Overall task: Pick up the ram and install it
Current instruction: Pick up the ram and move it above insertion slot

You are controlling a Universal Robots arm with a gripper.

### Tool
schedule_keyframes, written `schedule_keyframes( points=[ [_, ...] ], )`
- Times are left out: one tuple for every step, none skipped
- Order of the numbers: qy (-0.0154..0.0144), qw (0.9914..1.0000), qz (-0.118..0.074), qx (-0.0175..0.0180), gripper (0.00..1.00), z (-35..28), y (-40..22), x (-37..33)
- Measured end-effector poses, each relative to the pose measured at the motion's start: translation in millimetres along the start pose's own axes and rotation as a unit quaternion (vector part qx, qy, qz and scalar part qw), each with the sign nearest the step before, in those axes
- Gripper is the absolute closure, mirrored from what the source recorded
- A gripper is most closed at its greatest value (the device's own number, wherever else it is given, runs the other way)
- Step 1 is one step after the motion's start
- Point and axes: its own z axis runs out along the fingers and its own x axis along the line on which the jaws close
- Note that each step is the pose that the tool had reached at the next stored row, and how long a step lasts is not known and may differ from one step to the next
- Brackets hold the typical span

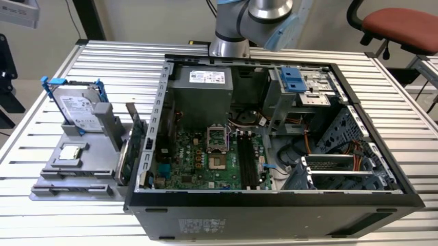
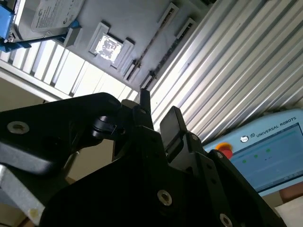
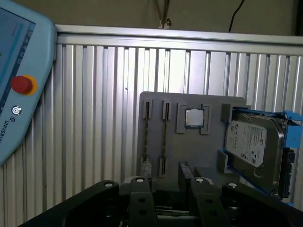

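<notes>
Hand (image 3: pixel 168 185): fingers spread, empty, facing grey fixture (image 1: pixel 75 174) | ram (image 1: pixel 123 163): on edge in fixture on tabletop (image 1: pixel 403 148), beside open computer case (image 1: pixel 274 204) | handling: likely light, stiff, fragile; pinch flat faces near top edge.

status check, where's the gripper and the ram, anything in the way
Gripper open, empty, pointed at the grey holder, well off it. Ram on edge in holder, untouched. No obstruction seen between.

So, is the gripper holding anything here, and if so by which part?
Nothing is held. The gripper is open with nothing between its fingers; the ram stands in a slot of the grey holder, untouched.
</notes>
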Motion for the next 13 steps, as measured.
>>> schedule_keyframes(
  points=[
    [0.0,1.0,0.0,0.0,0.0,0.0,0.0,0.0],
    [0.0,1.0,0.0,0.0,0.0,0.0,0.0,0.0],
    [0.0,1.0,0.0,0.0,0.0,0.0,0.0,0.0],
    [0.0,1.0,0.0,0.0,0.0,0.0,0.0,0.0],
    [0.0,1.0,0.0,0.0,0.0,0.0,0.0,0.0],
    [-0.0005,1.0,0.0,-0.0001,0.0,0.2,-0.1,0.0],
    [-0.0018,1.0,-0.001,0.0,0.0,0.7,-0.1,0.0],
    [-0.0029,0.99999,-0.001,0.0,0.0,1.6,0.0,0.0],
    [-0.0035,0.99999,-0.001,0.0,0.0,2.6,0.0,0.0],
    [-0.0038,0.99999,-0.001,-0.0002,0.0,3.6,0.0,0.0],
    [-0.0041,0.99999,-0.001,-0.0007,0.0,4.6,-0.1,0.0],
    [-0.0043,0.99999,-0.001,-0.0016,0.0,5.4,-0.1,0.1],
    [-0.0045,0.99999,-0.001,-0.0025,0.0,6.3,-0.1,0.1]
  ],
)
